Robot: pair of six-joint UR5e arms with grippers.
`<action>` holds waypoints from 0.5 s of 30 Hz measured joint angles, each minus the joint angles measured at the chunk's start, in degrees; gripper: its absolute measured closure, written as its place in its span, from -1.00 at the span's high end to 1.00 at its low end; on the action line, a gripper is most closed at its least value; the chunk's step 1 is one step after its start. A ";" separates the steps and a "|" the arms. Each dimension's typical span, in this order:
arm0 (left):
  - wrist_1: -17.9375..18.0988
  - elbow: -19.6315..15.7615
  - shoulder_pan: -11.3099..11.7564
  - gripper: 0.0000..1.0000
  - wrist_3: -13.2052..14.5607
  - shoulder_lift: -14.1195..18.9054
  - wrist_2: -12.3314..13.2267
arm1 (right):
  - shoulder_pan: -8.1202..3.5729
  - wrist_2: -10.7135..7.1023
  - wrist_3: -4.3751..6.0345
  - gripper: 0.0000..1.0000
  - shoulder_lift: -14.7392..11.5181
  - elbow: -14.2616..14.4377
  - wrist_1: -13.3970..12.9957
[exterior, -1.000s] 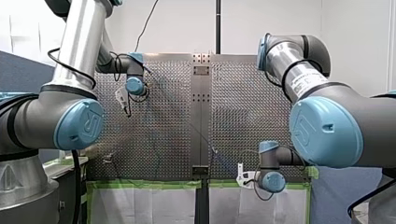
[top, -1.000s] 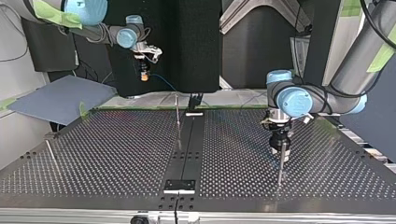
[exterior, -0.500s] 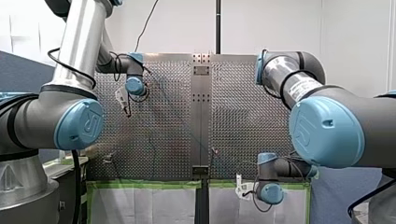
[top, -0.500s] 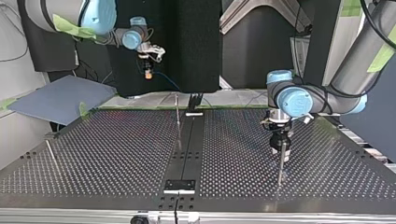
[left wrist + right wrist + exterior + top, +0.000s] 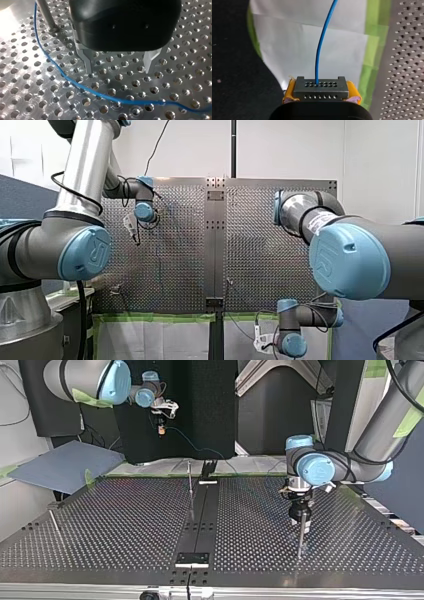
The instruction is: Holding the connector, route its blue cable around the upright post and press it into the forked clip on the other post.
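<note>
**Cable-routing station: holdings and placement**

1. Right gripper (image 5: 321, 98). Jaws are clamped on the connector (image 5: 321, 86), with a yellow pad (image 5: 290, 92) on each flank. It is held off the table (image 5: 125, 525), beyond the edge nearest the arms and above the white sheet (image 5: 312, 40). Judged purpose: holding this far back draws out the slack, so the line can be swung and tensioned without dragging on the plate.

2. Connector. A grey block with rows of holes, its face turned away from the wrist. The grip on its sides leaves the cable exit free.

3. Cable (image 5: 319, 50). Blue, it leaves a hole in the connector's upper row and rises clear of the gripper. In the left wrist view it passes close beside the post (image 5: 47, 16), then curves low over the plate just ahead of the left fingertips. I cannot tell whether it is wrapped round the post.

4. Left gripper (image 5: 119, 71). Jaws are apart and hold nothing, with the tips close above the plate beside the post. Judged purpose: it is placed to pin or guide the line near the bend.

5. Second post (image 5: 190, 485). It stands near the arms' edge, beside the table's centre strip. Its top is too small to read as a fork. Pressing into the clip looks not yet done.
</note>
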 joint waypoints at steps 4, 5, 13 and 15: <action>0.00 0.01 0.00 1.00 0.00 -0.01 -0.02 | -0.36 0.68 -0.90 -1.00 1.04 -0.01 0.14; 0.00 0.01 0.00 1.00 0.00 -0.01 -0.02 | -0.46 0.76 -1.20 -1.00 1.09 -0.01 0.16; 0.00 0.02 0.14 1.00 0.00 -0.01 -0.03 | -0.84 -0.51 -3.07 -1.00 -1.27 0.00 1.30; 0.00 0.02 0.15 1.00 0.00 0.00 -0.03 | -0.71 -1.39 -3.21 -1.00 -2.32 0.01 2.19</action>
